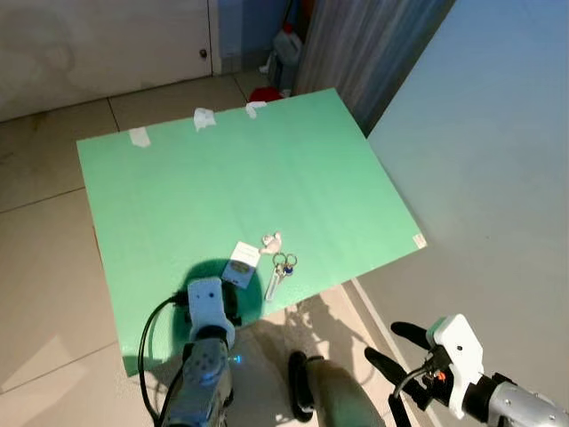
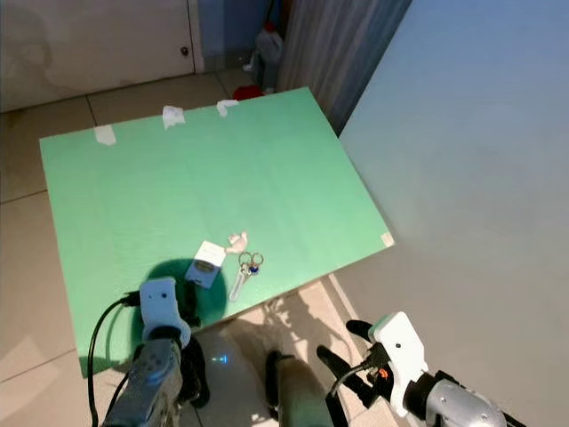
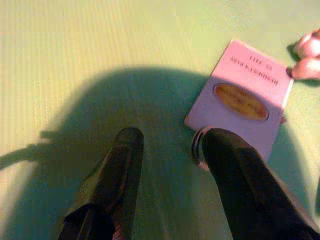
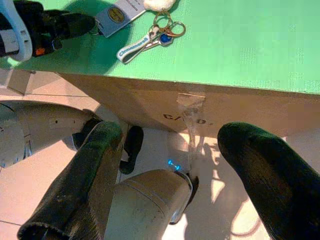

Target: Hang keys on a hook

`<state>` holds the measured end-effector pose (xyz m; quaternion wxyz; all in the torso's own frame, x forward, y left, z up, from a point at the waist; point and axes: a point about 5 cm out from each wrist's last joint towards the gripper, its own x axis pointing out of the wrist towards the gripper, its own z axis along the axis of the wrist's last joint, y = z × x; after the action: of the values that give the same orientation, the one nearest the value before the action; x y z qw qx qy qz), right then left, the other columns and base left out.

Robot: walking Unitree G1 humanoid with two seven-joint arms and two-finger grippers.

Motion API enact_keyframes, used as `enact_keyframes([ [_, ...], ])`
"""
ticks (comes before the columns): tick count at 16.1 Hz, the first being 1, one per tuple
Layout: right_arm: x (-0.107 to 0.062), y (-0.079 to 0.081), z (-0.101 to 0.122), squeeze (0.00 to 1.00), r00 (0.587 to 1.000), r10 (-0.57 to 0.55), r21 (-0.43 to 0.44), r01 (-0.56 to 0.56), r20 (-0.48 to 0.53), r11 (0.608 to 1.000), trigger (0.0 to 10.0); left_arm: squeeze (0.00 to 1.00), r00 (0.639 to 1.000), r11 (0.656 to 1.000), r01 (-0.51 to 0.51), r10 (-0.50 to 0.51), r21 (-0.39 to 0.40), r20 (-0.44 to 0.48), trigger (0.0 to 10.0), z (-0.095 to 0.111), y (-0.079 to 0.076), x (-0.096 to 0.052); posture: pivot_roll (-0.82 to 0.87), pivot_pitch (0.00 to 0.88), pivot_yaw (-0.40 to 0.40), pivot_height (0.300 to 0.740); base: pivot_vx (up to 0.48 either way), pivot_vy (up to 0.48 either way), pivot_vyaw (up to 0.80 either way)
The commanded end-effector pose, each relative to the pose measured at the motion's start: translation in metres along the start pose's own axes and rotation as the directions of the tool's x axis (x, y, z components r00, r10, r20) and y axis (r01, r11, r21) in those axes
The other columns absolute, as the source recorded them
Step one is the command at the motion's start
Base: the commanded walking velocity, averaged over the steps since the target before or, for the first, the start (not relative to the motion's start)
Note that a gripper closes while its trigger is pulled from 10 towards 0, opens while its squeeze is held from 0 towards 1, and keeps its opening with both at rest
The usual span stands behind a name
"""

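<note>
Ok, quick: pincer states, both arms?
Left pincer: open, empty, over the green board beside the card.
Right pincer: open, empty, off the board's edge.

the card carries a line of print and a gold oval, both too blurred to read. the box side under the green sheet shows dark letters, roughly "c/o". the key tag bears blue lettering, unreadable.

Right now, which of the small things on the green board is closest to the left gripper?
The white card with the gold oval label: the left gripper hangs open right at its edge. The keys and the small pale charm lie farther off, beyond it.
</note>
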<state>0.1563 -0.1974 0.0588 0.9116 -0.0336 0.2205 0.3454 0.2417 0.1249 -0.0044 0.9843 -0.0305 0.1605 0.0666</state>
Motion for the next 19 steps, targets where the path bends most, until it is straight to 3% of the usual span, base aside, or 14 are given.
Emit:
enact_keyframes([
  [1,-0.008,-0.002,-0.004,0.00,1.000,-0.018,0.011,0.018,-0.024,1.000,10.0,0.00,0.998,0.996,0.045,-0.048,-0.075,-0.047,10.0,-0.011,-0.026,-0.008,-0.38,0.305,-0.159,0.740,0.000,0.000,0.00],
  [6,-0.009,-0.003,-0.003,0.00,0.999,-0.021,0.009,0.021,-0.027,1.000,10.0,0.00,0.997,0.996,0.069,-0.070,-0.056,-0.010,10.0,-0.004,-0.026,-0.001,-0.38,0.305,-0.161,0.740,0.000,0.000,0.00],
  [13,-0.009,-0.002,-0.003,0.00,0.999,-0.019,0.010,0.020,-0.030,1.000,10.0,0.00,0.989,0.989,0.123,-0.129,-0.082,-0.075,10.0,-0.013,-0.040,0.000,-0.38,0.308,-0.161,0.740,0.000,0.000,0.00],
  [18,-0.009,-0.002,-0.004,0.00,0.999,-0.020,0.011,0.020,-0.033,1.000,10.0,0.00,0.981,0.986,0.118,-0.134,-0.116,-0.139,10.0,-0.021,-0.042,0.000,-0.39,0.312,-0.161,0.740,0.000,0.000,0.00],
  [19,-0.009,-0.002,-0.004,0.00,0.999,-0.019,0.011,0.020,-0.034,1.000,10.0,0.00,0.976,0.986,0.109,-0.130,-0.127,-0.176,0.0,-0.026,-0.041,-0.001,-0.39,0.312,-0.162,0.740,0.000,0.000,0.00],
])
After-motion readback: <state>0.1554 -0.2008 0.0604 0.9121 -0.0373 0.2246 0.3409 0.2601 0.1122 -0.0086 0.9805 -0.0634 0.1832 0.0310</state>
